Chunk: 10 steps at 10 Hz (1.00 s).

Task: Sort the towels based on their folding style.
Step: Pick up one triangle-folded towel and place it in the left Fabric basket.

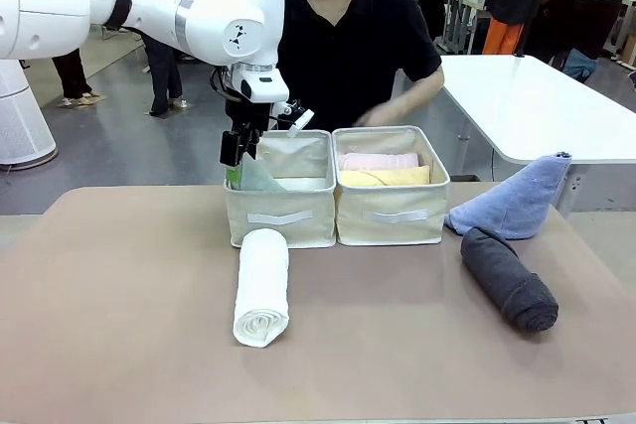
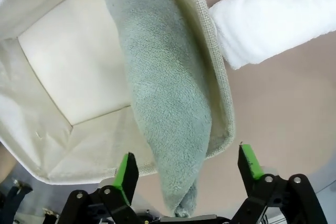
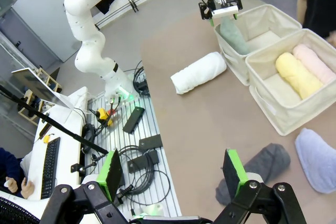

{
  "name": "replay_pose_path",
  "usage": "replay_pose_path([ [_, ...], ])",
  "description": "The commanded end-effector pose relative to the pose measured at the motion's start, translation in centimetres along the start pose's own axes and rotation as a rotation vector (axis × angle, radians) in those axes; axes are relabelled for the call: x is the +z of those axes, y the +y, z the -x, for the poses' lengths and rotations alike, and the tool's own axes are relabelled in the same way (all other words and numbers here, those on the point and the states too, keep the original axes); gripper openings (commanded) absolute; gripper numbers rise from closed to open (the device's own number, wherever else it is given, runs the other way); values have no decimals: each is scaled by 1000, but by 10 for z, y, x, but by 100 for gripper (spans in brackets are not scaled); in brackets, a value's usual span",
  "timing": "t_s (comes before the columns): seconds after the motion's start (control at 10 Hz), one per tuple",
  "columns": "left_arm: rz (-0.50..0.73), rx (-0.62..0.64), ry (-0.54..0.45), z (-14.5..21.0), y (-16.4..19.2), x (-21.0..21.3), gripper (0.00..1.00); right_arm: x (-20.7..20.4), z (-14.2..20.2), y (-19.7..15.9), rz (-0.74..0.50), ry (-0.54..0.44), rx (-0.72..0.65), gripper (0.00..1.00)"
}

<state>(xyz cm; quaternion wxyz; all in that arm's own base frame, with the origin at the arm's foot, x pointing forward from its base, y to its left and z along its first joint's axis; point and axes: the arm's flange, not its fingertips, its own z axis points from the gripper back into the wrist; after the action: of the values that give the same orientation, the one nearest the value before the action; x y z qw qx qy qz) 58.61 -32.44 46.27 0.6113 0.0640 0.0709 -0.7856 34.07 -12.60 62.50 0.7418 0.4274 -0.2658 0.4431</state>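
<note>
Mint towel [image 2: 168, 103]: leaning in the left basket [image 2: 207, 51] against its wall, running from 6 o'clock, between the spread fingers of the left gripper [image 2: 187, 162], toward 12, touching neither pad. Right gripper [image 3: 172, 163]: hanging wide apart, pinching nothing, dark grey towel [image 3: 262, 163] at 4 o'clock. Showing plain white strips [image 1: 280, 216] on both basket fronts.

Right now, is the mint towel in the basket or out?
In: mint towel leans inside the left basket, tip above the rim; left hand open around it, no grip.
</note>
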Motion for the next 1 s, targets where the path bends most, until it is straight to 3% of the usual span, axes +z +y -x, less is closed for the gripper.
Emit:
replay_pose_path([
  [0.0,21,26,-24,2,1,3,100,-1,0,-1,-16,-33,19,100],
  [0.2,43,66,-79,13,-2,19,100,-1,0,-1,-16,-33,19,100],
  [0.3,7,77,-169,38,-18,56,100,-1,0,-1,-16,-33,19,100],
  [0.5,-52,185,-302,146,-96,138,100,-1,0,-1,-16,-33,19,100],
  [0.7,-90,301,-431,236,-184,155,100,-1,0,-1,-16,-33,19,100],
  [0.9,-167,402,-547,295,-273,161,100,-1,0,-1,-16,-33,19,100],
])
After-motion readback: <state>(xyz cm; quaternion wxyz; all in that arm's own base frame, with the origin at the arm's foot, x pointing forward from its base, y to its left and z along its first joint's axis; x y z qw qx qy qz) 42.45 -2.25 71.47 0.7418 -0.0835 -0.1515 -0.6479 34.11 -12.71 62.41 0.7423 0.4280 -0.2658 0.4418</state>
